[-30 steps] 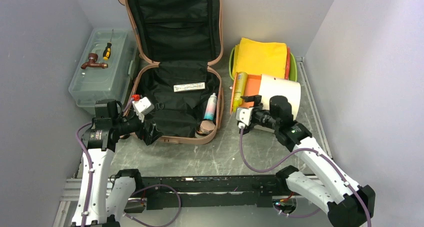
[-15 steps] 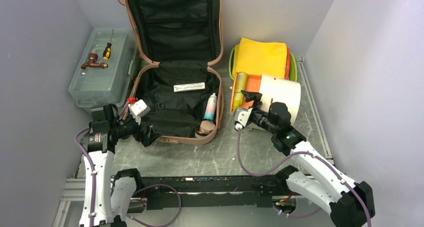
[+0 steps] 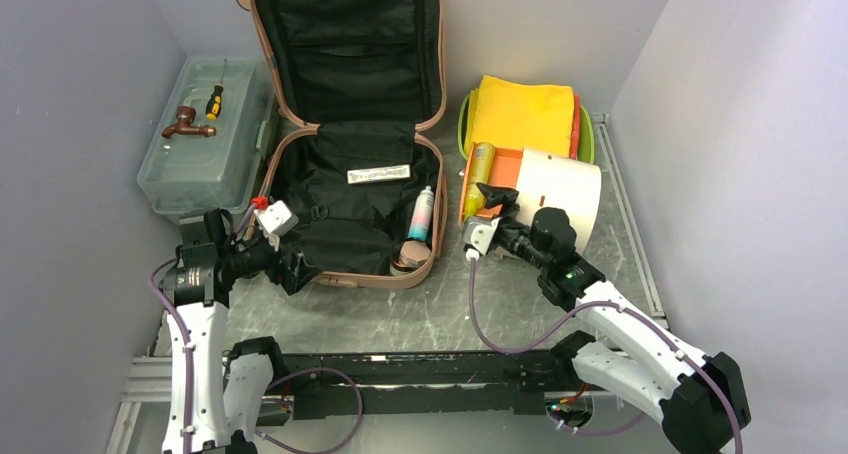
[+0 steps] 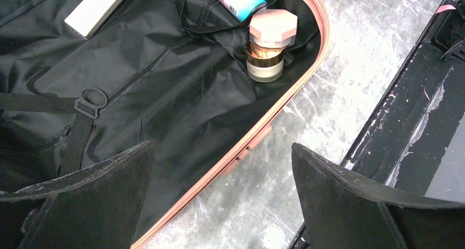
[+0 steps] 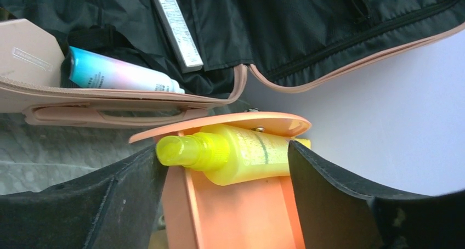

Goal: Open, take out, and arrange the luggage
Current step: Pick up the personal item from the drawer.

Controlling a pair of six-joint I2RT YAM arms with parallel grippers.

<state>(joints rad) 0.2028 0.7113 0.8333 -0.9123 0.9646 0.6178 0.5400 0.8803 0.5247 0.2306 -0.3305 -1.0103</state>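
Note:
The luggage lies open at the table's middle, salmon-pink shell, black lining, lid upright against the back wall. Inside lie a white flat box, a pastel bottle and a pink-lidded jar. My left gripper hangs open over the case's near-left rim, holding nothing. My right gripper is open at the near end of an orange tray, its jaws standing either side of the tray and the yellow bottle lying on it. The left finger is close to the bottle's cap.
A translucent grey-green toolbox at the left carries a screwdriver and a brown tap. A white roll lies beside the orange tray. Behind it, a yellow cloth sits on a lime green tray. Walls close in on both sides.
My right gripper has shifted left along the orange tray's near end and its jaws have narrowed a little. The left arm has drawn back slightly toward the near left.

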